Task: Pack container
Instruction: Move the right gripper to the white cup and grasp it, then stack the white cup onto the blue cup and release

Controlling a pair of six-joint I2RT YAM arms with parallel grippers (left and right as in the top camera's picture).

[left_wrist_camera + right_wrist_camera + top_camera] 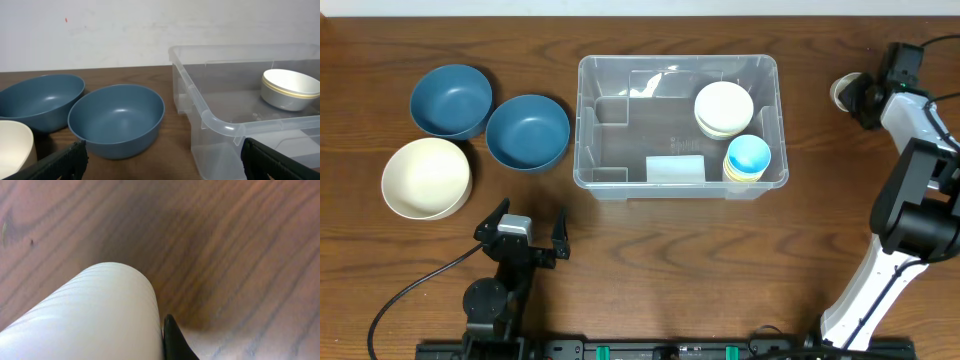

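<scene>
Toward the bench's left edge, two blue bowls point(451, 100) and a cream bowl point(425, 178) sit beside the container point(582, 120). The left end effector point(532, 212) is released, and the right end effector point(857, 95) is clenched on a white cup point(840, 92).

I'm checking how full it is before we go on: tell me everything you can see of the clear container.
The container is a large clear plastic tub, rectangular with rounded corners and moulded inner ledges, upright and lidless on the wooden table. A whitish label sits at its near wall. Inside, at its right end, stand stacked cream bowls and a blue-topped cup stack.
</scene>
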